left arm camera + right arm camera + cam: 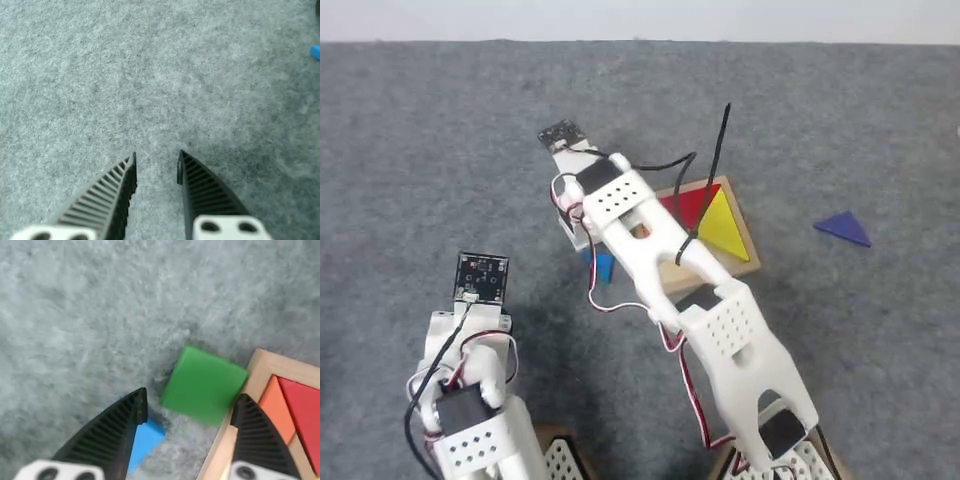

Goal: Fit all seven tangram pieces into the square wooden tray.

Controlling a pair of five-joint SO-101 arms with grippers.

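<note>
Nearest the high camera, the right arm [720,330] stretches from its base across the wooden tray [752,262], and its wrist hangs over the tray side that faces the left arm [470,400]. That left arm sits folded back, well apart from the tray, with its wrist tipped down toward the grey tabletop [440,140].

From above, a red triangle [690,205] and a yellow triangle [725,225] lie touching each other inside the tray. A blue piece [603,265] lies on the tabletop just beside the tray, under the right arm. A dark blue triangle [843,228] rests well apart from the tray on its far side.

At the right wrist, things hidden under the arm come into view. A green square [202,385] sits at the tray's outer edge, one corner meeting the rim. An orange piece [277,405] lies inside the tray against the red one.

The right jaws stand spread wide, one finger by the blue piece, the other over the tray's rim. The green square is between them and they grip nothing. The left jaws are parted by a modest gap, holding nothing, above bare tabletop far from the tray.
</note>
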